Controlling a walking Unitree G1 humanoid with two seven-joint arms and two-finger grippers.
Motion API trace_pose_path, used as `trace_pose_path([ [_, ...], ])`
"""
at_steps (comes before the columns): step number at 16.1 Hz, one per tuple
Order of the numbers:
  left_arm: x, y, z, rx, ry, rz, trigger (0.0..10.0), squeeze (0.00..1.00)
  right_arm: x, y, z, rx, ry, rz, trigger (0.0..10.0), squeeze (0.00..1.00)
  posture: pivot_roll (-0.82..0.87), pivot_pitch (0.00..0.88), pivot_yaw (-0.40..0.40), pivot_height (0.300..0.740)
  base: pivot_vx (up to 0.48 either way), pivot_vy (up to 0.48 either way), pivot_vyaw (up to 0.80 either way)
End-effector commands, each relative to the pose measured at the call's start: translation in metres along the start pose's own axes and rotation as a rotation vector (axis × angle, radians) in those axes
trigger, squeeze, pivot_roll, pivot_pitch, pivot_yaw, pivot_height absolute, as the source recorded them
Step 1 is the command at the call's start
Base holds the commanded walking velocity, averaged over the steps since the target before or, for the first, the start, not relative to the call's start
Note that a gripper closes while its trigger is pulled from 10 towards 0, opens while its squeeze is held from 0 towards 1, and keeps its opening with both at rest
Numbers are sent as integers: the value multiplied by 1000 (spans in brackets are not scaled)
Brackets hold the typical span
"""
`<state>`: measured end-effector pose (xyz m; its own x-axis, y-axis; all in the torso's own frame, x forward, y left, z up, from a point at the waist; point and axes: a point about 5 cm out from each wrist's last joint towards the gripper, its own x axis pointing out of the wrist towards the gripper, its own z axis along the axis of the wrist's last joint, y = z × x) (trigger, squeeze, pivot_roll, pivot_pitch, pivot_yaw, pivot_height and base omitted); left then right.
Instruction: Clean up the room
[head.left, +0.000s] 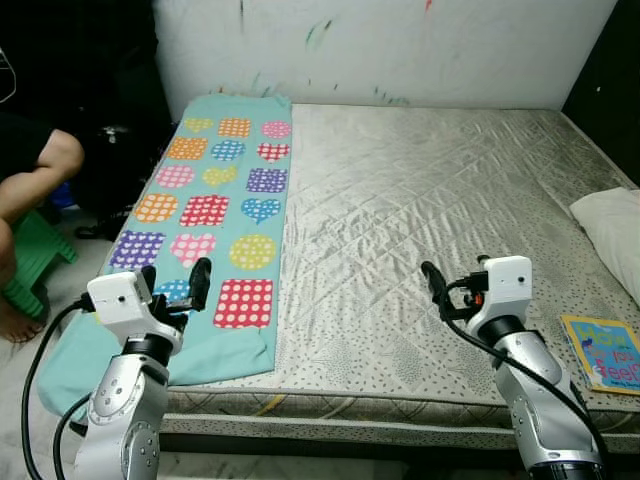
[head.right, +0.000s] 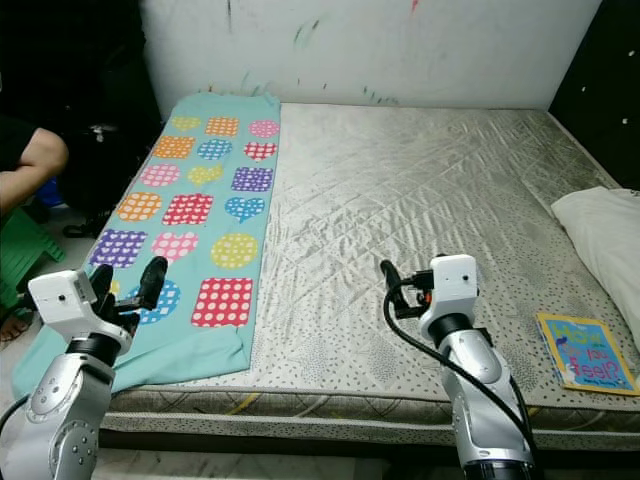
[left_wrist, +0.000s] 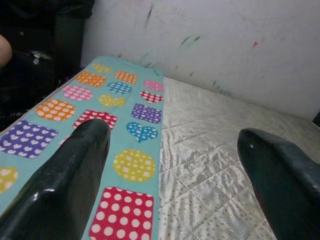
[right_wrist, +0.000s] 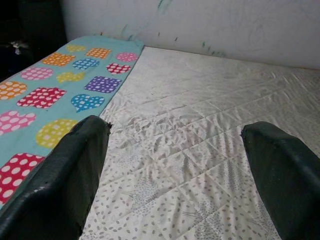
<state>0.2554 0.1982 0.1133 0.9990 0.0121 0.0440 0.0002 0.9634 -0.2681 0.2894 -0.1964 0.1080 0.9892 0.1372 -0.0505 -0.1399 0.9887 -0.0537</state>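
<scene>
Quilted silver bed (head.left: 420, 200) against a marked wall; a patterned teal blanket (head.left: 215, 210) is laid along its left side, near end draped over the edge. Soft, light, floppy (best pinched at a near corner). Left hand (head.left: 172, 283) and right hand (head.left: 430, 285) are held wide, empty. Book (head.left: 602, 352) and pillow (head.left: 612, 228) lie at right; a person's leg (head.left: 40, 165) is near, left.

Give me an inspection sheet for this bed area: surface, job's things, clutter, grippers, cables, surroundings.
Surface: silver quilted mattress, wrinkled.
Job's things: teal patchwork blanket along the mattress's left side, hanging over the edge; picture book at the front right corner.
Clutter: white pillow at the right edge.
Grippers: left gripper open over the blanket; right gripper open over the mattress.
Cables: black cable looping beside the left arm.
Surroundings: marked white wall; a person seated left.
</scene>
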Motion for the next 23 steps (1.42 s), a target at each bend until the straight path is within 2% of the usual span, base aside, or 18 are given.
trace_pose_path([
  [1, 2, 0, 2, 7, -1, 1, 10000, 0, 1, -3, 2, 3, -7, -10, 10000, 0, -77, 0, 3, 740, 0, 0, 0],
  [9, 7, 1, 1, -1, -5, 38, 10000, 0, 2, -2, 4, 12, -19, -16, 10000, 0, -85, 0, 6, 740, 0, 0, 0],
  [14, 7, -5, -1, -21, 10, 3, 10000, 0, 1, -3, 6, 19, -21, -19, 10000, 0, -101, 0, 13, 740, 0, 0, 0],
  [18, 6, -8, -1, -29, 16, 2, 10000, 0, -5, -6, 3, 11, -5, -25, 10000, 0, -97, 0, -4, 740, 0, 401, 0],
  [23, 1, 0, 1, -33, 11, 46, 10000, 0, 1, -6, 1, 3, 20, -13, 10000, 0, -87, 0, -17, 740, 0, 480, 0],
])
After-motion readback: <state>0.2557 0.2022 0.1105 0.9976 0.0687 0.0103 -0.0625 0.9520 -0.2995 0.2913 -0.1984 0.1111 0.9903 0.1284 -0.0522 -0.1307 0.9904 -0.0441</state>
